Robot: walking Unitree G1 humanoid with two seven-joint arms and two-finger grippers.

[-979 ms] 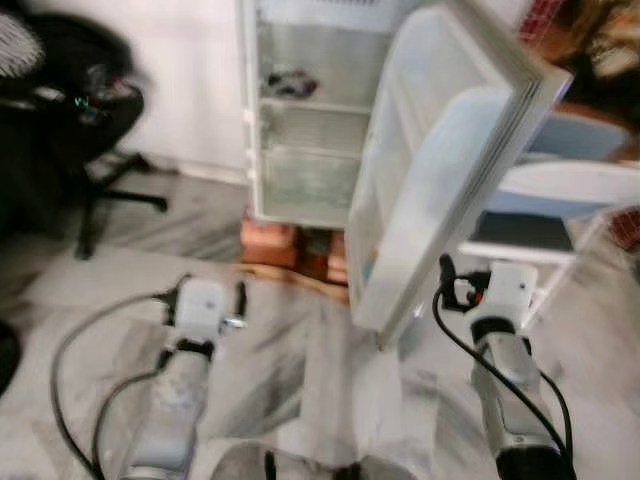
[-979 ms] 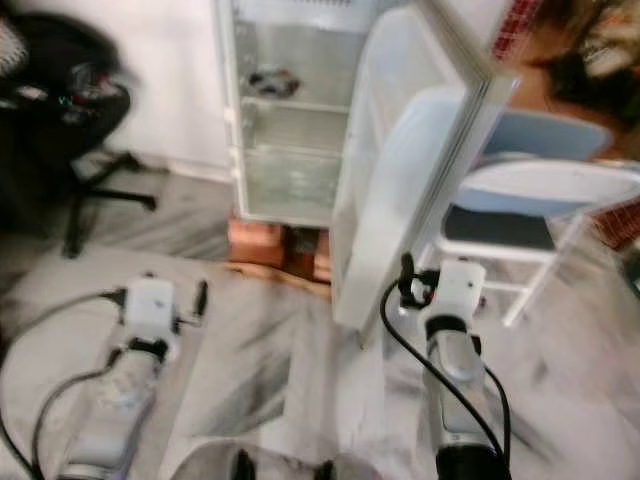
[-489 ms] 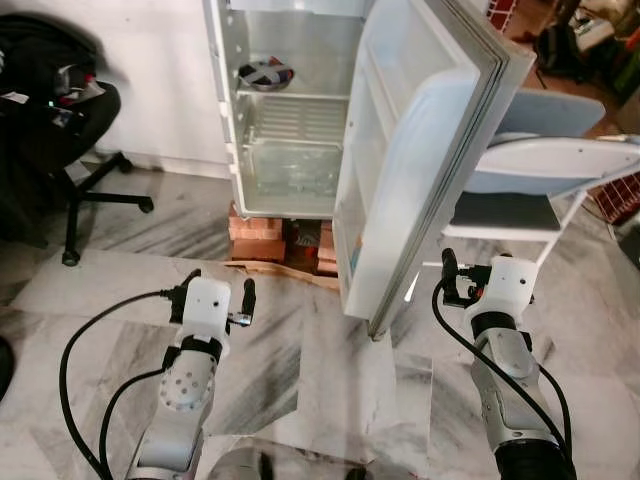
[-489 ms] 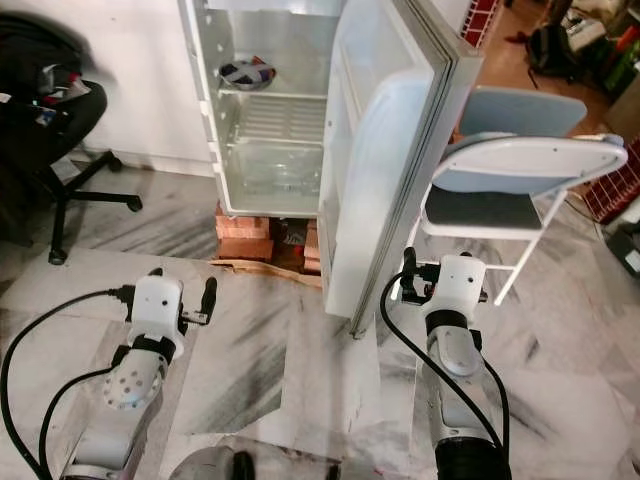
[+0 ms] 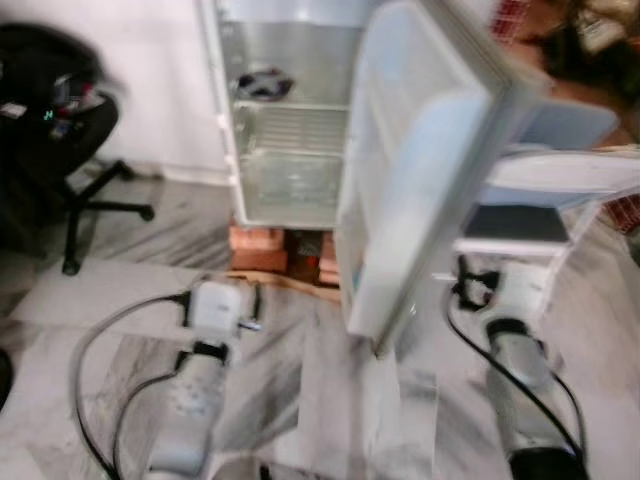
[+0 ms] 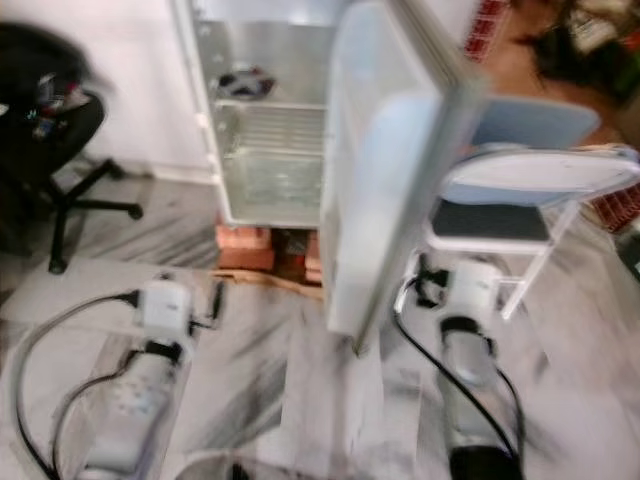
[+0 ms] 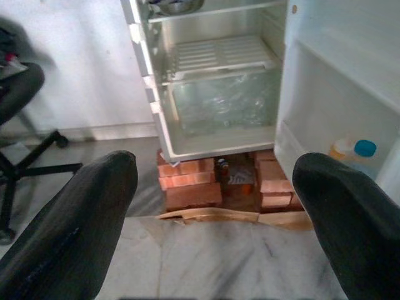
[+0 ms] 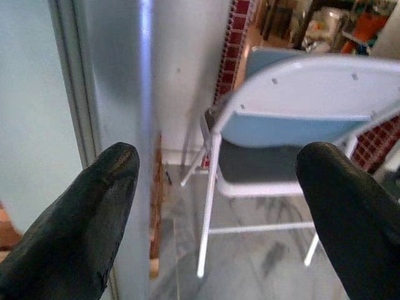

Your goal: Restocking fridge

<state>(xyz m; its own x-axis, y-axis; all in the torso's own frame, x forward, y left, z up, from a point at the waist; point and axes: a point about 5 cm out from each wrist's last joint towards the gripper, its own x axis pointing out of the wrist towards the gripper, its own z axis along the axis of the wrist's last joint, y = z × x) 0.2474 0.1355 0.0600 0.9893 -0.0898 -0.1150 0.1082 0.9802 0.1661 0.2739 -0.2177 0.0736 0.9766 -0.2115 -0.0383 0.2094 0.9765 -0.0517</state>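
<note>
A white fridge (image 5: 290, 120) stands open on red bricks (image 5: 262, 248), its door (image 5: 420, 170) swung out toward me. A dark bowl-like item (image 5: 265, 84) lies on an upper shelf; the wire shelf (image 7: 219, 55) and clear drawer (image 7: 225, 103) below hold nothing. A bottle with a blue cap (image 7: 364, 150) sits in the door's lower rack. My left gripper (image 7: 219, 206) is open, held low over the floor facing the fridge. My right gripper (image 8: 219, 187) is open beside the door's outer edge, facing a folding chair (image 8: 281, 125). Both hold nothing.
A black office chair (image 5: 60, 130) stands at the left by the wall. The blue-and-white folding chair (image 5: 560, 190) stands right of the fridge door. A strip of cardboard (image 7: 212, 215) lies before the bricks. Marble floor (image 5: 300, 380) lies between my arms.
The head view has shifted and blurred, so the camera moved. The fridge, door and chairs stay put; both grippers remain open and low.
</note>
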